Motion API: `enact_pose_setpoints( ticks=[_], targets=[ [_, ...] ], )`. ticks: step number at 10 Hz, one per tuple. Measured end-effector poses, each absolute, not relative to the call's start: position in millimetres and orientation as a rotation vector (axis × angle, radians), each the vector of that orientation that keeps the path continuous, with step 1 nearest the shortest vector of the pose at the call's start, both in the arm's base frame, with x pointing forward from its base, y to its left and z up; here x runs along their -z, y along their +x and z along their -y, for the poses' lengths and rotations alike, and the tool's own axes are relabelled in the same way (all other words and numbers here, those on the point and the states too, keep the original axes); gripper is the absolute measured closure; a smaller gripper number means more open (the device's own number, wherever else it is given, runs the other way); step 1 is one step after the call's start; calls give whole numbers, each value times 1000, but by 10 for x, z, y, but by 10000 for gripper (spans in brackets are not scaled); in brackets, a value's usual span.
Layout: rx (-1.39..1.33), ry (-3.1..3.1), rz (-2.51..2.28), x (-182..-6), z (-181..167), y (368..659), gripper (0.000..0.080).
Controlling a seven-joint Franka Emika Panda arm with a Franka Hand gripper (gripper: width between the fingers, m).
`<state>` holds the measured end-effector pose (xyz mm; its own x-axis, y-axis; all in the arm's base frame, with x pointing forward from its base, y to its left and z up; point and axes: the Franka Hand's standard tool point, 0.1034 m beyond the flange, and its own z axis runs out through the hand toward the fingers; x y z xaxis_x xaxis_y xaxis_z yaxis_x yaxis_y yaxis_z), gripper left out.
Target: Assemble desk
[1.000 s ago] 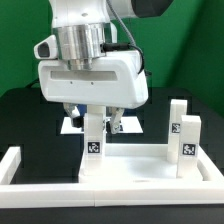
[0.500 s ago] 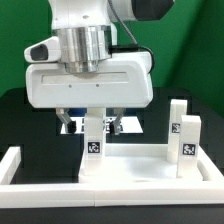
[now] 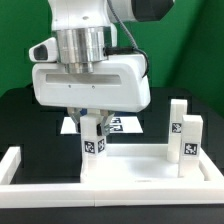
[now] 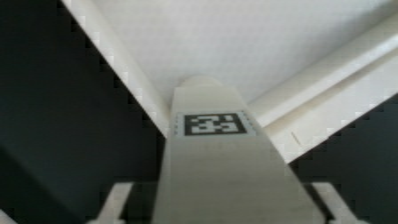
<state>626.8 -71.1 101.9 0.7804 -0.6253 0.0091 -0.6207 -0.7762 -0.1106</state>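
The white desk tabletop [image 3: 135, 168] lies flat at the front. One tagged leg block [image 3: 93, 140] stands upright on its left part. Two more leg blocks [image 3: 177, 120] [image 3: 187, 142] stand at its right. My gripper [image 3: 94, 122] is directly above the left leg, with a finger on each side of its top. In the wrist view the leg [image 4: 217, 150] runs between my fingertips [image 4: 121, 205]. The gripper [image 4: 222, 212] is clamped on the leg. The fourth leg is out of view.
A low white border wall [image 3: 15, 165] runs along the front and the exterior view's left. The marker board [image 3: 125, 125] lies on the black table behind the gripper. A green backdrop stands at the rear.
The gripper has stayed over the left leg, and its fingers now sit closer in on both sides of the leg top. The left leg has turned, and the tabletop and front right leg have moved slightly right.
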Motion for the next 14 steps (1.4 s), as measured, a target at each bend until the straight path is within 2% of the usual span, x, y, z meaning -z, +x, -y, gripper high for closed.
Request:
enact_pose_setpoints(
  ticks=[5, 7, 10, 11, 12, 13, 14],
  targets=[
    [-25, -2121, -2107, -1035, 585, 6315, 511],
    [-35, -1865, -2291, -1017, 603, 6333, 511],
    [-35, -1856, -2298, -1018, 600, 6335, 511],
    [-32, -1884, -2281, -1017, 595, 6333, 316],
    [1, -2174, -2069, -1024, 574, 6327, 316],
    [18, -2379, -1834, -1026, 542, 6337, 200],
    [10, -2515, -1644, -1023, 526, 6320, 160]
  ],
)
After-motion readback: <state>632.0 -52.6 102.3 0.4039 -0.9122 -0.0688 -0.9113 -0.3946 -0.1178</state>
